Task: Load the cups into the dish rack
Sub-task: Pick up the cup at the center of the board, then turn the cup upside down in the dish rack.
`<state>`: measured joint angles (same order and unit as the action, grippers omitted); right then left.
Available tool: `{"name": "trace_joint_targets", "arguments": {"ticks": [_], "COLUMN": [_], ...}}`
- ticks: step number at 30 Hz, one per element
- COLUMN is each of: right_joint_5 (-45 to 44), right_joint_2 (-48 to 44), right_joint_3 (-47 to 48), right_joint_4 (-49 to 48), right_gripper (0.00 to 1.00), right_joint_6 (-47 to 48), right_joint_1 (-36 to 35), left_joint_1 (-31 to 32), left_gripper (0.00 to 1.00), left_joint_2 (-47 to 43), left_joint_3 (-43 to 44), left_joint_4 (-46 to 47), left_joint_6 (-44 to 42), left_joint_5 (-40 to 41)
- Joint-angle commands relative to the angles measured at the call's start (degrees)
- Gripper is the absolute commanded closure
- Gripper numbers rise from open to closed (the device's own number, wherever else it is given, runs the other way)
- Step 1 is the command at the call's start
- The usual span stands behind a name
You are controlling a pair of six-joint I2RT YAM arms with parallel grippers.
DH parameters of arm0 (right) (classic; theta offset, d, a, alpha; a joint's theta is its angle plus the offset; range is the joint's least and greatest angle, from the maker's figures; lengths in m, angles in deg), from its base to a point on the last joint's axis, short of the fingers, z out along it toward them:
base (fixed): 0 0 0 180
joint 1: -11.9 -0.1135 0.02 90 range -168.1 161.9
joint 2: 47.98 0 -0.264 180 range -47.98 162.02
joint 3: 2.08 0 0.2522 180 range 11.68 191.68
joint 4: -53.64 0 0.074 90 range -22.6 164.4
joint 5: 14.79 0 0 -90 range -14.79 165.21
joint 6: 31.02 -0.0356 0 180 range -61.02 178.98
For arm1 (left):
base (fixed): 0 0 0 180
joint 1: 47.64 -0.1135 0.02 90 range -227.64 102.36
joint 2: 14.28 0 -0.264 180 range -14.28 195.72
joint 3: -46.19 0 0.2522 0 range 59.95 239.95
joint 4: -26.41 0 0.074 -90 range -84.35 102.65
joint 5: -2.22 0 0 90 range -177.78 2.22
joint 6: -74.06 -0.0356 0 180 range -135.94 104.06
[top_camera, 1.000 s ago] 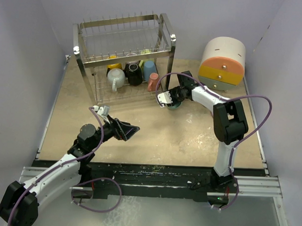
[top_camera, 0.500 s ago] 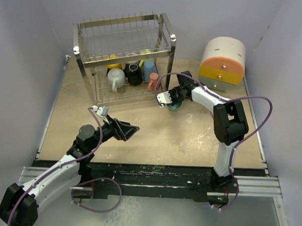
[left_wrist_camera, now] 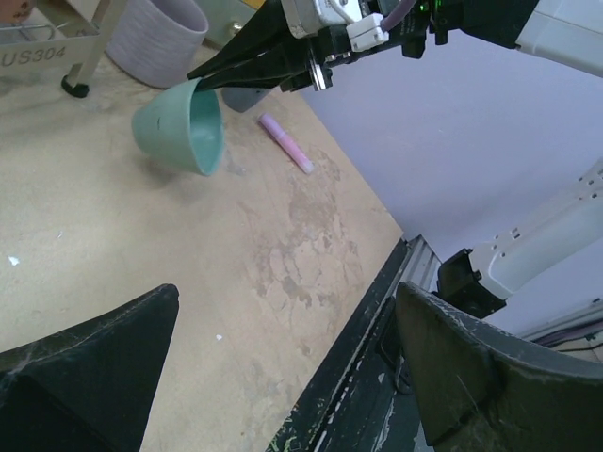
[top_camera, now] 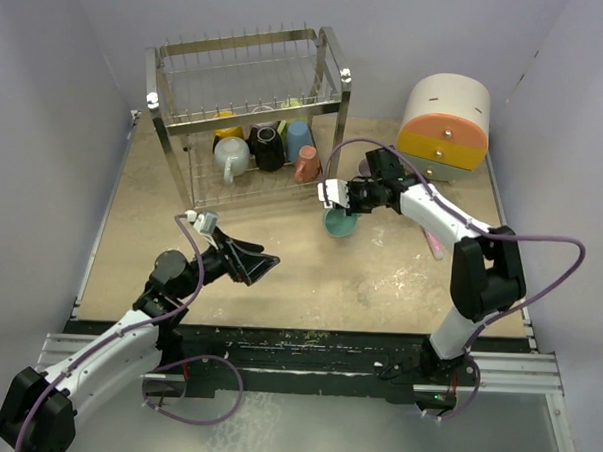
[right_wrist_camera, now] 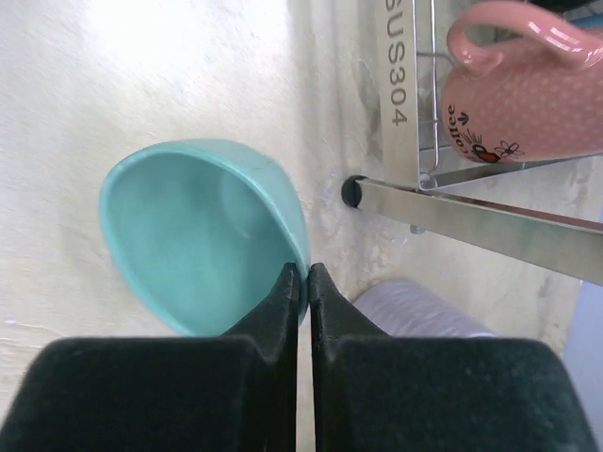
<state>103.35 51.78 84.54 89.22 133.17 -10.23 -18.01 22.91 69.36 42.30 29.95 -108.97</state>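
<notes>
My right gripper (right_wrist_camera: 300,273) is shut on the rim of a teal cup (right_wrist_camera: 198,235), one finger inside and one outside. It holds the cup tilted just in front of the dish rack's right end. In the top view the teal cup (top_camera: 339,224) hangs below the right gripper (top_camera: 337,210). The chrome dish rack (top_camera: 246,114) holds a pink mug (top_camera: 306,164), a blue one (top_camera: 299,138), a black one (top_camera: 267,146) and a grey one (top_camera: 231,158) on its lower tier. A lilac cup (right_wrist_camera: 415,311) stands on the table behind the teal cup. My left gripper (top_camera: 260,264) is open and empty.
The round white-orange-yellow drawer unit (top_camera: 444,127) stands at the back right. A small flat pink bar (top_camera: 433,240) lies on the table right of the teal cup. The rack's foot (right_wrist_camera: 352,191) is close beside the held cup. Walls close in the table on three sides.
My right gripper has carried the teal cup a little nearer and away from the rack, and its elbow has swung out to the right. The left arm has hardly moved.
</notes>
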Motion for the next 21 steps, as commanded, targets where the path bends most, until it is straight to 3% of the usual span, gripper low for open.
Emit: {"name": "trace_joint_targets", "arguments": {"ticks": [1, 5, 10, 16, 21], "right_joint_5": [6.8, 9.5, 12.4, 26.9, 38.8], "right_joint_2": [-7.2, -11.3, -13.8, -17.4, -21.5], "right_joint_3": [-2.6, -5.8, -5.4, -7.1, -16.5], "right_joint_4": [-0.9, -3.3, -4.9, -9.6, -28.3], "right_gripper": [1.0, 1.0, 1.0, 1.0, 1.0], "right_joint_6": [-12.0, -18.2, -34.6, -54.9, -73.9], "right_joint_1": [-0.4, -0.3, 0.5, 5.4, 9.2], "left_joint_1": [-0.3, -0.3, -0.3, -0.1, 2.8], "left_gripper": [0.0, 0.0, 0.0, 0.01, 0.01], "left_joint_2": [0.6, 1.5, 1.9, 3.9, 9.2], "left_joint_3": [-0.9, -1.7, -2.2, -4.6, -4.1], "left_joint_4": [10.0, 14.6, 19.0, 29.9, 36.5], "left_joint_6": [0.1, 0.9, 2.2, 4.8, 5.8], "left_joint_5": [-4.7, -6.5, -8.3, -8.7, -6.7]}}
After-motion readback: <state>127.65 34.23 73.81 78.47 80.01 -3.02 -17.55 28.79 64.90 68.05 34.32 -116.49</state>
